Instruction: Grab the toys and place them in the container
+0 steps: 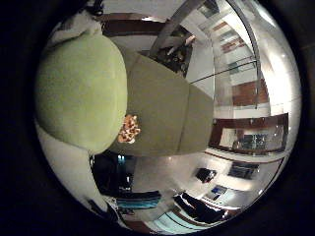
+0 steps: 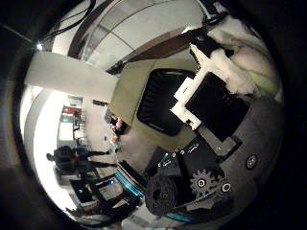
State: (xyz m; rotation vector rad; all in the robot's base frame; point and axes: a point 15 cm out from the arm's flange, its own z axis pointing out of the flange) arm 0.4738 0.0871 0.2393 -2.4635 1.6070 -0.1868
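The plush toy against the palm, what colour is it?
Light green plush toy, best seen in the little finger side palm view, where it fills much of the frame.

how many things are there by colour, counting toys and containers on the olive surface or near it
green plush toy: 1
small orange and white toy: 1
black container: 1
total: 3

The hand (image 2: 211,110) hides part of the black container (image 2: 160,103)
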